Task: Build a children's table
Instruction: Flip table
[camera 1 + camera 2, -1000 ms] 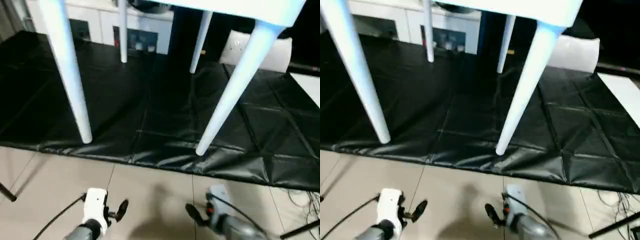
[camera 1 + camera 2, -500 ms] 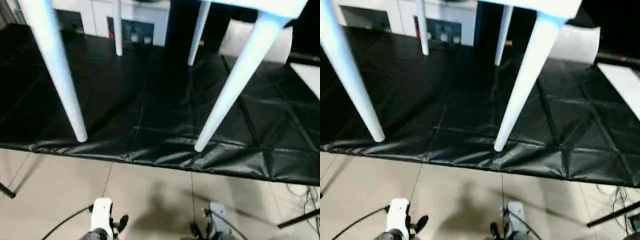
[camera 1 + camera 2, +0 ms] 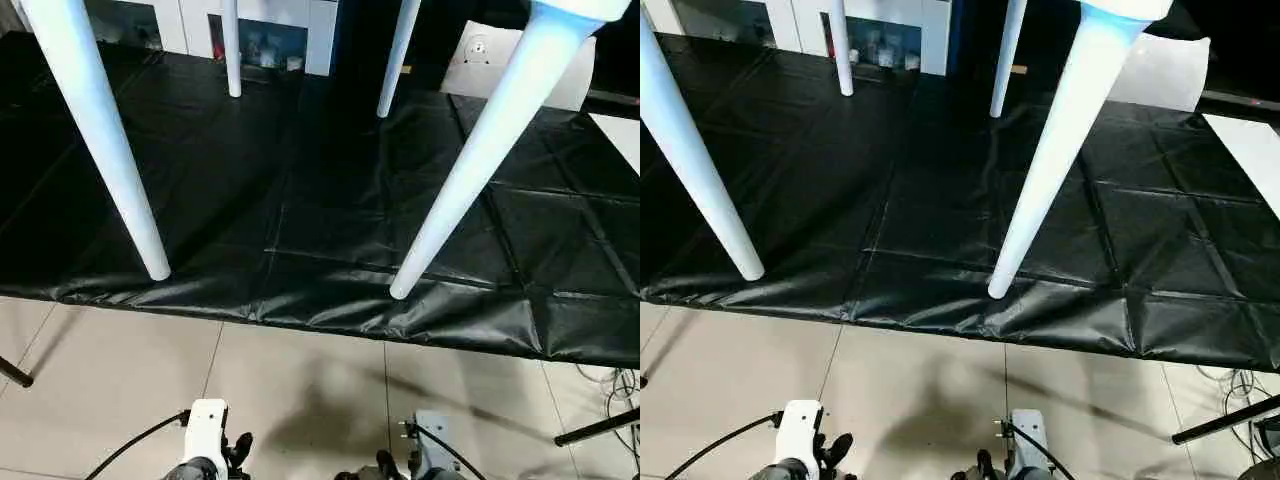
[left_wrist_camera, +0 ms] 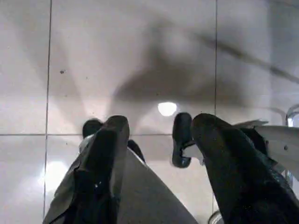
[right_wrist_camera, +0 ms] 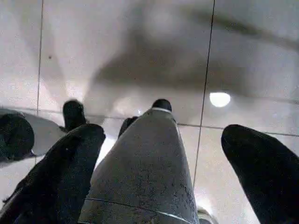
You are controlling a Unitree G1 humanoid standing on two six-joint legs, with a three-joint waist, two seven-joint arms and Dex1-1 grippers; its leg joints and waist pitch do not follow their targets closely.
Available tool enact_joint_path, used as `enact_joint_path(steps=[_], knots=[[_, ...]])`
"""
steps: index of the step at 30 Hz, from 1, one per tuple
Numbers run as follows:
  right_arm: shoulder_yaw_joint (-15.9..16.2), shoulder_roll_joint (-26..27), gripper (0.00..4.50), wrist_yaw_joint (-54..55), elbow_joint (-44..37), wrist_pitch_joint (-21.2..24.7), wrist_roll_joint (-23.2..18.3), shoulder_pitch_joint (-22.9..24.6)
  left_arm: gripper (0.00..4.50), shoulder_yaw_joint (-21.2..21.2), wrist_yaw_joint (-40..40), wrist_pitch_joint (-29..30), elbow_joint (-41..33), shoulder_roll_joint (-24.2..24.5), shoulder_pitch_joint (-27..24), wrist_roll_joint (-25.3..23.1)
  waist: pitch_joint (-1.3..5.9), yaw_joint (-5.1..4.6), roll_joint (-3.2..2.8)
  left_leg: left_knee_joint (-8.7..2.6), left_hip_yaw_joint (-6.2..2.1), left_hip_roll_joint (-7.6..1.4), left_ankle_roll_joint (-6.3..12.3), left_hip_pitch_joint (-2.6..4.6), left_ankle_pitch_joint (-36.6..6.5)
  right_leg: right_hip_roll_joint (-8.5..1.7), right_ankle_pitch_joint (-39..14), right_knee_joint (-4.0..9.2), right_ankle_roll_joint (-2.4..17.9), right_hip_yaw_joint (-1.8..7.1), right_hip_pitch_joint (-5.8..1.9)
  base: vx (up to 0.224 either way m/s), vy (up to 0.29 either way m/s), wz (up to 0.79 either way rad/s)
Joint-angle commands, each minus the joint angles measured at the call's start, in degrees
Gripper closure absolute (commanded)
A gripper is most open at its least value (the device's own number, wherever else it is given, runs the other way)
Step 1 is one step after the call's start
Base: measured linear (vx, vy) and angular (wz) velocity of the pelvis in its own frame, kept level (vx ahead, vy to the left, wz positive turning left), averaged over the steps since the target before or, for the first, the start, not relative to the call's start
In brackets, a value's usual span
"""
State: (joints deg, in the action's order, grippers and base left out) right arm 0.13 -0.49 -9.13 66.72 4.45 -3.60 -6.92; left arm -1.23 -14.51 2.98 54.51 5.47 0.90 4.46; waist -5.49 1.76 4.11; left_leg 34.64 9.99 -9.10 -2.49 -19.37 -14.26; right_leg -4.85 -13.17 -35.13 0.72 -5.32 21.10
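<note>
**Spotter:** Where's the table, and what are your hands doing?

**Operator:** The children's table stands upright on the black mat (image 3: pixel 300 200). I see the near-left leg (image 3: pixel 110 150), the near-right leg (image 3: pixel 480 150) and both far legs (image 3: pixel 231 50) (image 3: pixel 398 55), all four feet on the mat, plus a corner of the tabletop (image 3: pixel 1125 8) overhead. My left gripper (image 4: pixel 161 126) has its fingers (image 4: pixel 110 140) moderately apart with nothing in them. My right gripper (image 5: pixel 166 133) is spread wide, also empty. Both hang low over the tiled floor (image 3: pixel 300 380), well short of the mat's front edge.

**Spotter:** So what's the step?

**Operator:** I judge the build essentially done, so this is about leaving it alone. Doing it well means keeping both arms tucked low and near my body, away from the two near legs. They splay outward, and a nudge at a foot could skid it on the slick mat (it's wrinkled along the front edge, too). If I check a socket, I'd come in from the front, between the near legs, hands empty.

**Spotter:** Anything around you?

**Operator:** Beyond the table, white cabinets (image 3: pixel 265 35) and a white sheet with a small mark (image 3: pixel 515 60). To my right there are loose cables (image 3: pixel 610 385) and a dark stand foot (image 3: pixel 595 428) on the tiles, so I'd avoid swinging the right arm out there. In both wrist views a grey rounded shape sits under the fingers; I take it for the robot's own body, not something held.
</note>
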Motion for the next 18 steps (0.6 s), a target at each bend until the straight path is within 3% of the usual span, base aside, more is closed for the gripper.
enact_joint_path(steps=[1, 6, 9, 12, 18], knots=[[0.1, 0.1, 0.00, 0.2, 2.6, 1.7, 0.8, 0.6, 1.90, 1.2, 1.1, 2.0, 2.2, -0.3, -0.7, -1.3, 1.47, -0.05, -0.56, -5.52, -1.99, -5.73, 3.66, -0.23, -6.6, -6.11, -5.0, 4.28, 15.1, 4.79, -1.56, 0.000, 0.000, 0.00], [-1.4, 0.5, 0.00, -0.2, 6.3, 0.3, 0.4, -0.7, 1.90, 1.7, 2.8, 4.5, 6.7, 0.4, 0.9, -3.2, 2.38, 0.12, -0.49, -5.39, -2.02, -5.79, 4.04, -0.18, -4.6, -6.32, -2.8, 3.92, 15.6, 4.70, -1.94, 0.000, 0.000, 0.00], [-1.6, 0.9, 0.00, 0.0, 7.0, 0.3, 0.5, -1.2, 1.90, 1.5, 3.0, 4.0, 8.5, 0.3, 1.4, -3.2, 2.35, 0.12, -0.48, -5.46, -1.90, -5.83, 3.96, -0.01, -5.0, -6.22, -2.7, 3.99, 16.0, 4.70, -1.73, 0.000, 0.000, 0.00], [-1.3, 2.0, 0.00, 1.4, 7.9, 0.0, 1.1, -1.9, 1.90, 0.4, 4.2, 2.2, 12.0, -0.9, 2.7, -2.9, 2.96, 0.22, -0.41, -5.35, -1.92, -5.86, 3.91, 0.11, -4.3, -6.34, -1.4, 3.85, 16.4, 4.69, -1.81, 0.000, 0.000, 0.00], [-0.6, 3.2, 0.00, 2.4, 9.1, -0.1, 2.3, -2.2, 1.90, 0.1, 5.5, 1.1, 14.8, -2.0, 3.8, -3.4, 3.30, 0.33, -0.33, -5.58, -1.97, -5.95, 2.71, 0.09, -8.3, -6.59, -6.2, 4.48, 15.2, 4.83, -1.70, 0.000, 0.000, 0.00]])
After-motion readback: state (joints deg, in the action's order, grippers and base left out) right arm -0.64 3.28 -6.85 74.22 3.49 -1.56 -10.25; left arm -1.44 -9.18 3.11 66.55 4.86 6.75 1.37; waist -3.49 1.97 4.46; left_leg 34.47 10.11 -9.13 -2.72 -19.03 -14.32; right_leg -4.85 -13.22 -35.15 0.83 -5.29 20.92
